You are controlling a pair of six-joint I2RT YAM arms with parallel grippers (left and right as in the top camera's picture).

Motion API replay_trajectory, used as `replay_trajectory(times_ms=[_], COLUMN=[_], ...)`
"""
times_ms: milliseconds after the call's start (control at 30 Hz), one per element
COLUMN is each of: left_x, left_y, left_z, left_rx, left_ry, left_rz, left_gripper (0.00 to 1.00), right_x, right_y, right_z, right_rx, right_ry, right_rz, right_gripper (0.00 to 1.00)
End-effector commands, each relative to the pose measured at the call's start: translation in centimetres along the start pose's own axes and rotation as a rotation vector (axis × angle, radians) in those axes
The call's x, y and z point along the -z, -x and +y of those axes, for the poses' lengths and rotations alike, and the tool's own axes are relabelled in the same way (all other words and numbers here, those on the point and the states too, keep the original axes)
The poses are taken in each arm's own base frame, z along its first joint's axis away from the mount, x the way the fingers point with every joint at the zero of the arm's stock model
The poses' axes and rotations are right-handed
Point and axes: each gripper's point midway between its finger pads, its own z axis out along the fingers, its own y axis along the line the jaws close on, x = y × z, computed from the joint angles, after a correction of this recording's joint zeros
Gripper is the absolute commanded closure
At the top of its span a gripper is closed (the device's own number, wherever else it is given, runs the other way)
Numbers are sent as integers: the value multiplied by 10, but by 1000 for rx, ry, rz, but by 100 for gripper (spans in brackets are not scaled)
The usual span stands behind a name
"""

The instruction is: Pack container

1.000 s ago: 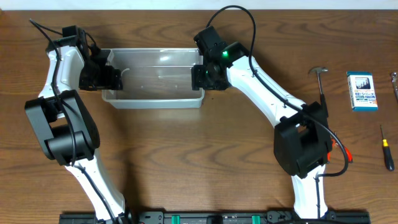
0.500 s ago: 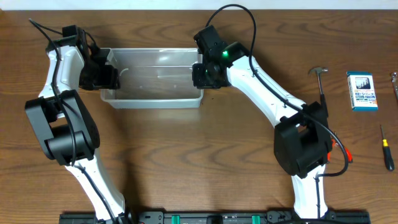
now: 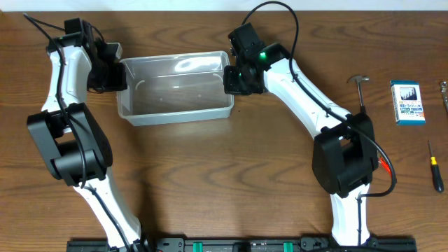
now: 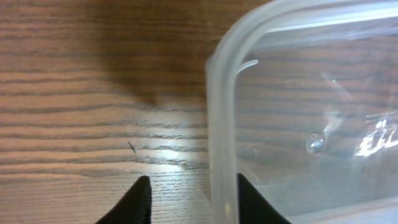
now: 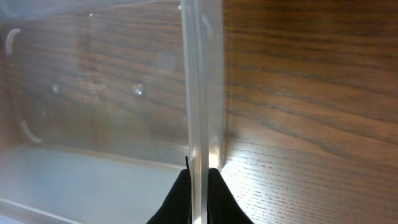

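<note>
The container sits empty near the far edge of the bench, left of centre. Your right hand is pinched tight on its right end wall. Your left hand straddles the left rim with fingers apart, the outer one clear of the plastic, so that end is not gripped yet. You seem to be at the two-handed grab, before any packing. Next, close the left hand fully, then move both ends together. The hammer, box and screwdriver lie by the right edge.

A dark brown wooden table with visible grain, evenly lit.
</note>
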Motion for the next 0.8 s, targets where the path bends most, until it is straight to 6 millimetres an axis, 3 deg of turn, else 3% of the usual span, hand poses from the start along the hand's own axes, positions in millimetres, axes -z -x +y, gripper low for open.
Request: replay_trajectory(times_ms=[0,133,400,767], left_x=[18,23,27,28], left_y=[9,10,12,9], left_z=[2,2,-6,-41], left_rx=[5,14,38,13], left_ry=[25,27,-14,-137], left_rz=[-44,-52,-70,-51], left_gripper=[81,94,94,94], right_x=[2,2,2,9], right_y=[5,5,6,15], right_z=[-4,-4,-5,-25], right_rx=[-11,-12,-13,-57], right_ry=[12,15,15,-1], right_rz=[-1,1,-2,-7], right_gripper=[98,98,99,99])
